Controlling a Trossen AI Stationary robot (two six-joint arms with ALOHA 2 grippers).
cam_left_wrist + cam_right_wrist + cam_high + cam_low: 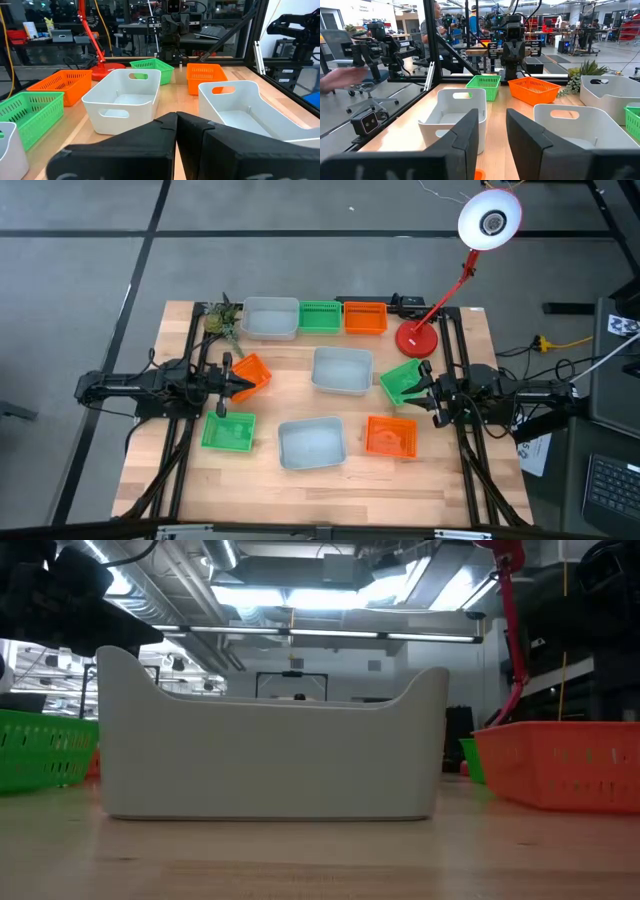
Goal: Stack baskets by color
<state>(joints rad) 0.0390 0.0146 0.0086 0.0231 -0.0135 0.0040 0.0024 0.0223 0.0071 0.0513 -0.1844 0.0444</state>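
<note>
Nine baskets sit bottom-down on the wooden table in three rows. The far row is pale grey (270, 318), green (320, 316), orange (365, 317). The middle row is orange (252, 371), grey (343, 370), green (402, 381). The near row is green (228, 430), grey (312, 443), orange (391, 436). My left gripper (238, 380) is shut and empty; it hovers level at the left, beside the middle orange basket. My right gripper (424, 392) hovers level at the right by the middle green basket, its fingers (465, 132) apart with nothing between them.
A red lamp base (416, 340) stands at the far right with its stem slanting up to a white lamp head (490, 220). A small plant (222, 318) sits at the far left corner. Black frame rails run along both table sides. People move in the room beyond.
</note>
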